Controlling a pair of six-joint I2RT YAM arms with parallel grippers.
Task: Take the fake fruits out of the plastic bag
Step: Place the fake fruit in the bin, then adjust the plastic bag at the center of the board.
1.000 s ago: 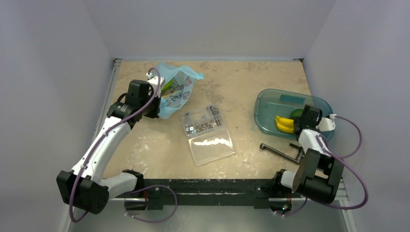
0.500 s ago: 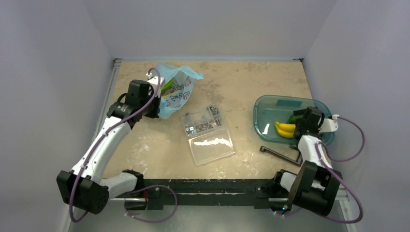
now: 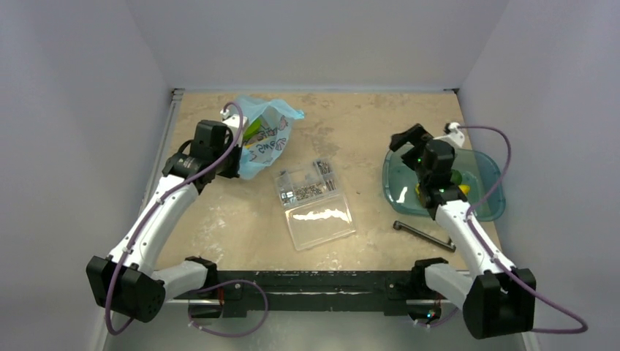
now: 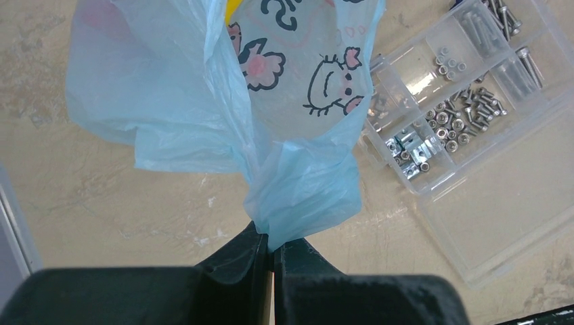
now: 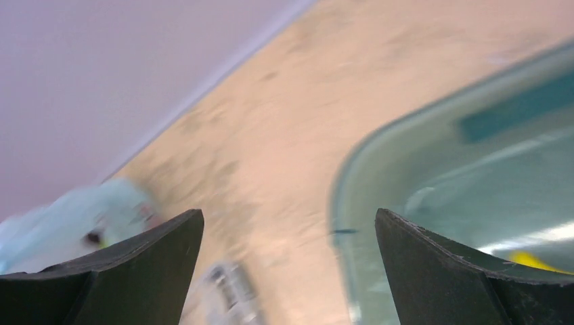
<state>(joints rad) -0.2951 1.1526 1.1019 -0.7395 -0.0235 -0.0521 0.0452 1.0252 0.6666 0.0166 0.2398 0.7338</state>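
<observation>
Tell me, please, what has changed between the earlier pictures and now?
The right hand swung from the teal tray's near right to its far-left rim, open and empty, facing the plastic bag. The bananas stay in the tray, the left hand stays shut on the bag, the clear box unmoved.

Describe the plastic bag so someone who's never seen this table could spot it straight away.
On the beige table, look to the far left, where the left arm reaches. The plastic bag there, pinched in its jaws, is crinkly light blue with a white panel of pink cartoon drawings, unlike the rigid clear box of screws beside it.
</observation>
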